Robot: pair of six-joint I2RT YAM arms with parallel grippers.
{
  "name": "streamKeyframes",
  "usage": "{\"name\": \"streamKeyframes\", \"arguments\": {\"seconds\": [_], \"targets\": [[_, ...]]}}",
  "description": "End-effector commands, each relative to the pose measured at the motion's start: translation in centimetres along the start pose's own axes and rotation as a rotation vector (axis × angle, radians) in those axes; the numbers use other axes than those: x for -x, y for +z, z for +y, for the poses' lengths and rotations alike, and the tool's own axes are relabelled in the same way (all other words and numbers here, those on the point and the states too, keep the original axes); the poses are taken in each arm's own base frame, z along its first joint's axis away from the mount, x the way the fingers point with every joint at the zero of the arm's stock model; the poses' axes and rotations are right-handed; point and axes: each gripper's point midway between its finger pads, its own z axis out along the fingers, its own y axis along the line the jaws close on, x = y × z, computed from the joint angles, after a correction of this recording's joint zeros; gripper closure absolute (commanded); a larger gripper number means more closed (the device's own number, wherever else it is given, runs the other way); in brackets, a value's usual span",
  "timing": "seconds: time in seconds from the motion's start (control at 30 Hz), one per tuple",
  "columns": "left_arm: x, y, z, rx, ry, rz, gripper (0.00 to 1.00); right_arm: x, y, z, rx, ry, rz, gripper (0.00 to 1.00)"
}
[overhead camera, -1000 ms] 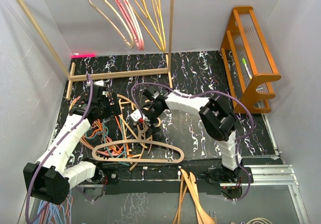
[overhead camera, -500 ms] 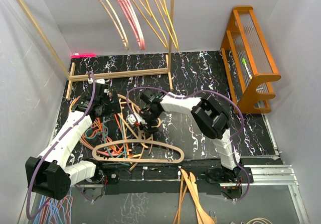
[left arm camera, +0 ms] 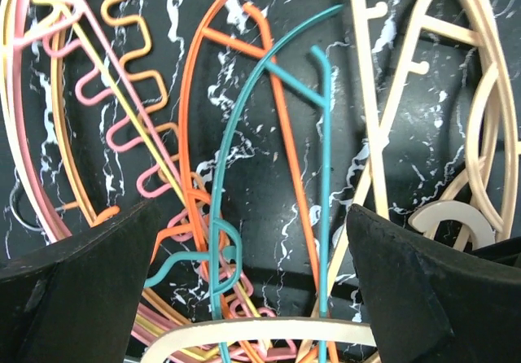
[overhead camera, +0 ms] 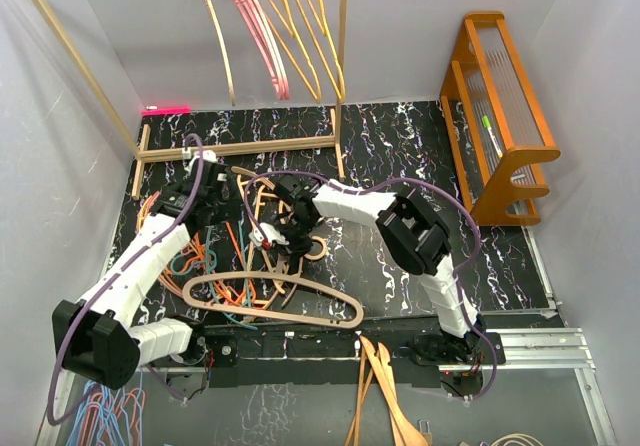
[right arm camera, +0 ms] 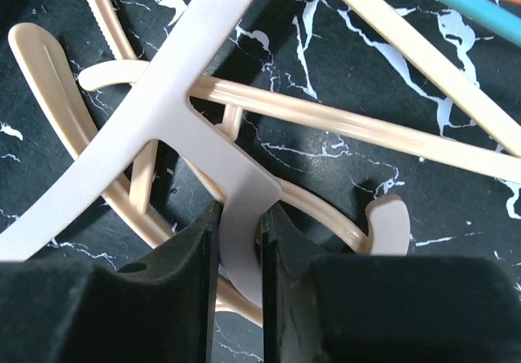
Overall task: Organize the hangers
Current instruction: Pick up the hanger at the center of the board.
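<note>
Well, you had 2 arms reaching into 1 tangled pile of hangers (overhead camera: 238, 261) on the black marbled table (overhead camera: 400, 146). Your right gripper (right arm camera: 240, 225) was pressed nearly together, pinching the flat neck of 1 pale hanger (right arm camera: 163, 94) between its 2 fingers. Cream hangers lay crossed on the table beneath it, too overlapped for a count. From above, that right gripper (overhead camera: 283, 234) sat at the far right side of the pile.

Your left gripper (left arm camera: 252, 216) was spread wide and held nothing. Its 2 black fingers stood on either side of 1 teal hanger (left arm camera: 324, 176) and 1 orange hanger (left arm camera: 285, 147), which crossed each other on the table. 1 pink hanger with a wavy notched bar (left arm camera: 91, 96) lay to their left, and cream ones lay to their right. In the overhead view the left gripper (overhead camera: 200, 191) was over the pile's far left corner.

At the pile's near edge lay 1 large tan hanger (overhead camera: 300, 316), flat and on top of the others.

On the rail of the wooden rack (overhead camera: 240, 146) behind the table you had 1 tan hanger (overhead camera: 217, 36) and 2 yellow hangers (overhead camera: 300, 41) hooked. The pink hangers (overhead camera: 255, 31) between them were bunched too tightly to count.

1 orange shelf (overhead camera: 500, 116) stood at the table's right.
</note>
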Motion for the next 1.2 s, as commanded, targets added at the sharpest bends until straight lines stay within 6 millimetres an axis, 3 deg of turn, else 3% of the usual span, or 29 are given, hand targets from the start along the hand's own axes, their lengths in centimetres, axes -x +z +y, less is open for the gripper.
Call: {"name": "streamKeyframes", "arguments": {"seconds": [0.0,0.13,0.23,0.33,0.5,0.67,0.73,0.83,1.0,1.17], "targets": [[3.3,-1.1,-1.0,0.081,0.079,-0.13,0.03,2.1,-3.3,-0.4,-0.071,-0.039,0.038,0.92],[3.5,-1.0,-1.6,0.053,0.083,-0.165,0.03,3.2,-5.3,-0.6,-0.122,-0.038,0.068,0.92],[3.5,-1.1,-1.6,0.034,0.103,-0.175,0.03,2.8,-6.4,0.0,-0.146,-0.043,0.124,0.92],[3.3,-1.9,-4.2,-0.132,0.166,-0.156,0.03,1.3,-7.4,0.7,-0.161,-0.041,0.204,0.92],[3.4,-6.5,-8.9,-0.426,0.241,-0.187,0.03,1.8,-10.2,0.9,-0.221,0.018,0.218,0.92],[4.5,-11.0,-10.2,-0.524,0.263,-0.258,0.03,1.6,-14.7,0.6,-0.401,0.183,0.254,0.92],[4.8,-12.1,-10.3,-0.534,0.275,-0.265,0.03,0.1,-16.8,0.9,-0.485,0.296,0.284,0.92],[5.5,-13.6,-10.9,-0.564,0.287,-0.29,0.03,-2.8,-18.8,3.1,-0.493,0.463,0.353,0.92],[6.1,-14.6,-11.7,-0.566,0.321,-0.308,0.03,-7.4,-19.0,8.8,-0.348,0.808,0.43,0.92],[6.2,-16.8,-13.4,-0.66,0.374,-0.309,0.03,-11.1,-20.5,12.0,-0.38,0.994,0.443,0.92]]}}
